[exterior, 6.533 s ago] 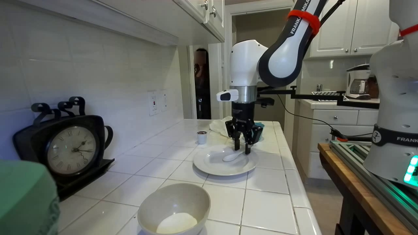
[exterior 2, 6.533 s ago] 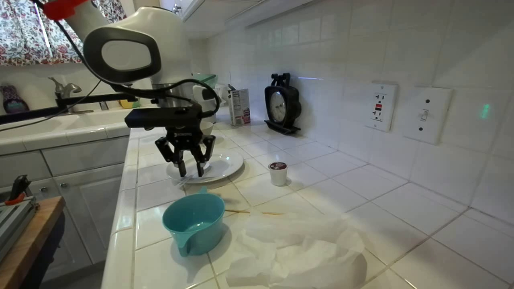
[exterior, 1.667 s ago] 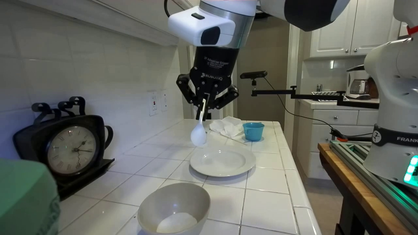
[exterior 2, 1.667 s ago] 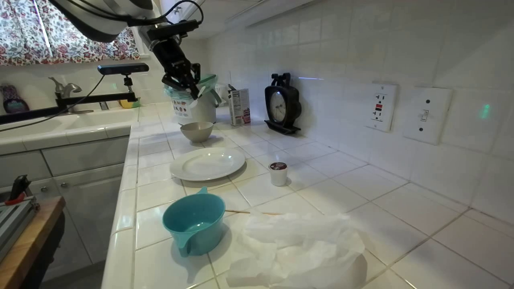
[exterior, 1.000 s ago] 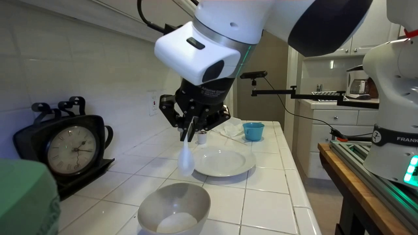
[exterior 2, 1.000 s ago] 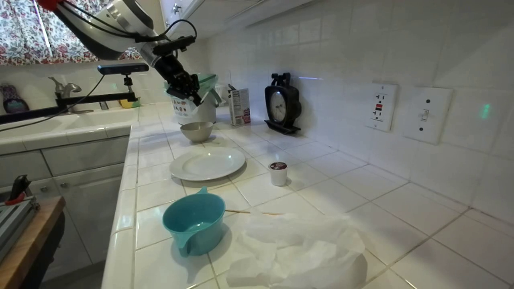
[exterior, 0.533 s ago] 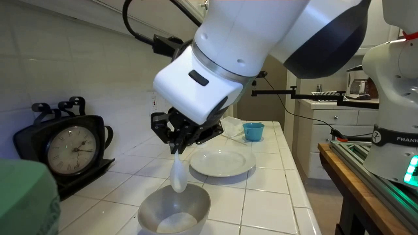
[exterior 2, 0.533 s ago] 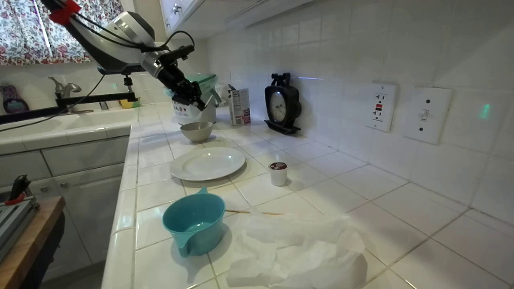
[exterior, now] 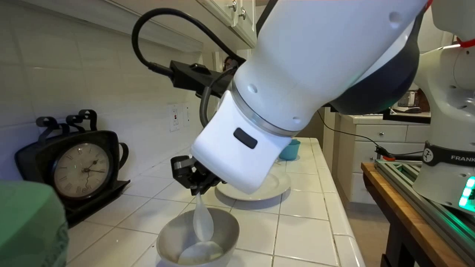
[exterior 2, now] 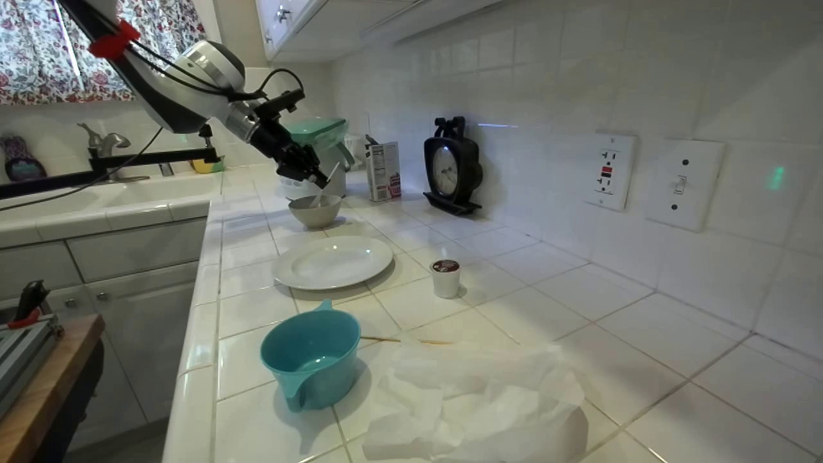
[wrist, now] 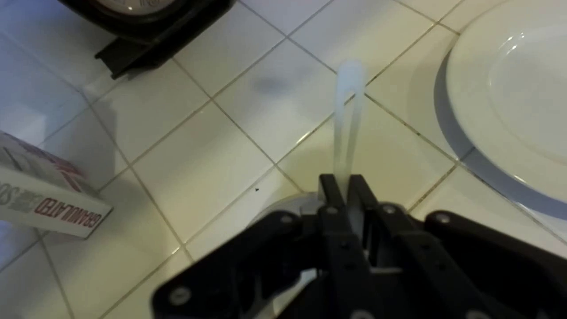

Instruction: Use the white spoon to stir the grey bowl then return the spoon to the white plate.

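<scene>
The pincer (wrist: 341, 180) is clamped on the white spoon (exterior: 203, 222), handle poking out above and the scoop end tilted down inside the grey bowl (exterior: 225, 230). Can't tell if it's touching the bottom tbh. The white plate (exterior 2: 334, 263) is sitting flat on the tiled bench (exterior 2: 546, 283), near the bowl but apart from it. Further along there's a blue cup (exterior 2: 329, 382) and some crumpled paper (exterior 2: 476, 399) close to it. A black clock (exterior: 81, 170) stands by the wall (exterior 2: 546, 148) with a box (exterior 2: 384, 172) near it.
</scene>
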Motion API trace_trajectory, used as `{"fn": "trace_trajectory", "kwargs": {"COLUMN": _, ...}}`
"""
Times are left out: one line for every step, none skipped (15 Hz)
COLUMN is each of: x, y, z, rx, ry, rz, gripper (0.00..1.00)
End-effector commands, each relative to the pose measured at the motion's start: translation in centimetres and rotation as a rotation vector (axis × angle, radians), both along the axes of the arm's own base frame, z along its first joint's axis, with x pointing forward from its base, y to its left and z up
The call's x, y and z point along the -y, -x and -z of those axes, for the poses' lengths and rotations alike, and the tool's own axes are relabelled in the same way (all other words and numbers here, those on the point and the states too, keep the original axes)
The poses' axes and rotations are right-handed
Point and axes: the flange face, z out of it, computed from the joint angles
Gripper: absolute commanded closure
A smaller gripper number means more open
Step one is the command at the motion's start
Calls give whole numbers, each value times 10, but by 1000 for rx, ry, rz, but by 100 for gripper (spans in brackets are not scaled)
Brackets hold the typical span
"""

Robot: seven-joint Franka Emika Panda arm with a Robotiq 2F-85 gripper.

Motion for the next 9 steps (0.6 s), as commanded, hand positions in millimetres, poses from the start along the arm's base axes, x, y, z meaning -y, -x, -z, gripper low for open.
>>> {"fn": "trace_trajectory", "kwargs": {"x": -7, "y": 2, "z": 9, "rx": 23, "ry": 17, "rz": -41, "gripper": 97}}
{"fn": "trace_trajectory", "kwargs": {"x": -6, "y": 2, "z": 11, "rx": 28, "ry": 24, "rz": -52, "gripper": 97}}
{"fn": "trace_trajectory", "kwargs": {"x": -6, "y": 1, "z": 13, "rx": 37, "ry": 30, "rz": -61, "gripper": 97}}
{"fn": "trace_trajectory", "kwargs": {"x": -5, "y": 0, "z": 15, "rx": 45, "ry": 38, "rz": -70, "gripper": 97}}
{"fn": "trace_trajectory", "kwargs": {"x": -5, "y": 0, "z": 16, "rx": 53, "ry": 45, "rz": -80, "gripper": 97}}
{"fn": "trace_trajectory", "kwargs": {"x": -4, "y": 0, "z": 17, "rx": 60, "ry": 52, "rz": -89, "gripper": 97}}
{"fn": "trace_trajectory", "kwargs": {"x": -4, "y": 0, "z": 19, "rx": 67, "ry": 56, "rz": -96, "gripper": 97}}
{"fn": "trace_trajectory", "kwargs": {"x": -4, "y": 0, "z": 20, "rx": 74, "ry": 61, "rz": -104, "gripper": 97}}
{"fn": "trace_trajectory", "kwargs": {"x": -3, "y": 0, "z": 22, "rx": 79, "ry": 65, "rz": -110, "gripper": 97}}
